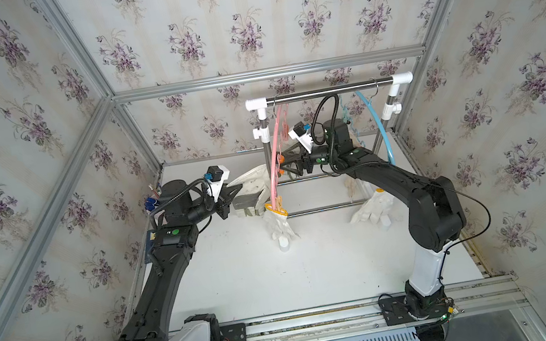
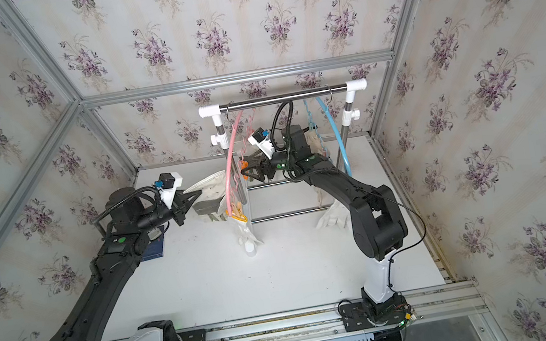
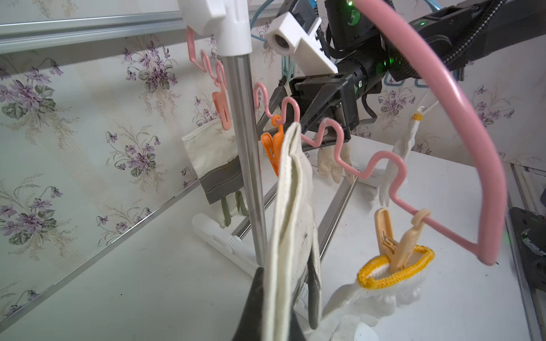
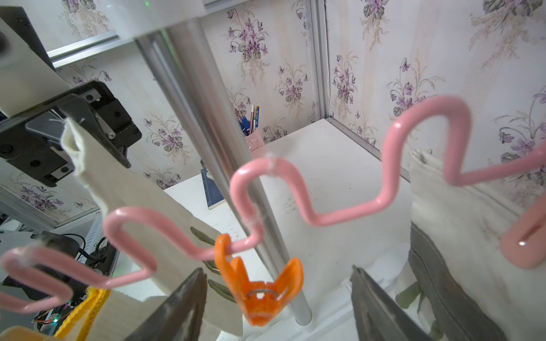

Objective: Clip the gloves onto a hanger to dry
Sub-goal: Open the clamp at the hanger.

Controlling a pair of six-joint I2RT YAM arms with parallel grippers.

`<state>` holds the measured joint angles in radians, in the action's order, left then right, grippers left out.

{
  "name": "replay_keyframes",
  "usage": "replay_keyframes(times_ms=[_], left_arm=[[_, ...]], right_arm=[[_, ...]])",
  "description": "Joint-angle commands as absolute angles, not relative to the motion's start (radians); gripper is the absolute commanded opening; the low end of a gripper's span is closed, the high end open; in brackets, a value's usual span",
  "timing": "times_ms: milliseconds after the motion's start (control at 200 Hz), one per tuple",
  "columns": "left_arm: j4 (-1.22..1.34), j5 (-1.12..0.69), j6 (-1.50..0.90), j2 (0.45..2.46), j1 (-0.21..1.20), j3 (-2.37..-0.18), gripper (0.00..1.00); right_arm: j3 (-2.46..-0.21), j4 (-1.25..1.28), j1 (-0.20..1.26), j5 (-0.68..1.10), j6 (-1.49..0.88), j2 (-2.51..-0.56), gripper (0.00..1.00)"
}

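Observation:
My left gripper (image 1: pixel 228 200) (image 3: pixel 283 324) is shut on an off-white canvas glove (image 1: pixel 248 189) (image 3: pixel 291 206) with grey patches. It holds the glove's cuff edge up beside the wavy bar of the pink hanger (image 1: pixel 274 149) (image 3: pixel 472 118) (image 4: pixel 325 212). An orange clip (image 3: pixel 273 147) (image 4: pixel 260 295) hangs from that bar. My right gripper (image 1: pixel 285 167) (image 4: pixel 277 310) is open, and the clip sits between its fingers, untouched. A white knitted glove (image 1: pixel 277 224) (image 3: pixel 384 295) with a yellow cuff hangs from a beige clip. Another canvas glove (image 3: pixel 212 153) (image 4: pixel 458 221) hangs from a pink clip.
The hangers hang from a steel rail (image 1: pixel 325 90) on a white-jointed rack; its post (image 3: pixel 245 147) stands close to the orange clip. A blue hanger (image 1: pixel 380 126) holds more gloves, one (image 1: pixel 372 208) low at the right. A pen holder (image 4: pixel 252 130) and a blue notebook (image 1: pixel 150 244) lie at the left.

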<state>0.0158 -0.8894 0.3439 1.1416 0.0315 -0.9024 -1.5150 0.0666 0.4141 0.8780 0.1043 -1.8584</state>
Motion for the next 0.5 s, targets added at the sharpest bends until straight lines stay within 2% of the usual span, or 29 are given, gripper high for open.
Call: replay_keyframes(times_ms=[0, 230, 495], left_arm=[[0.052, -0.893, 0.368, 1.152, 0.037, -0.905, 0.0], [0.051, -0.884, 0.379, 1.167, 0.047, -0.901, 0.0], [0.042, -0.87, 0.4, 1.189, 0.065, -0.905, 0.0]], right_arm=[[-1.531, 0.084, 0.413, 0.911, 0.097, -1.873, 0.76], [-1.549, 0.097, 0.414, 0.926, 0.078, -1.89, 0.72], [-1.569, 0.093, 0.413, 0.943, 0.066, -1.9, 0.62]])
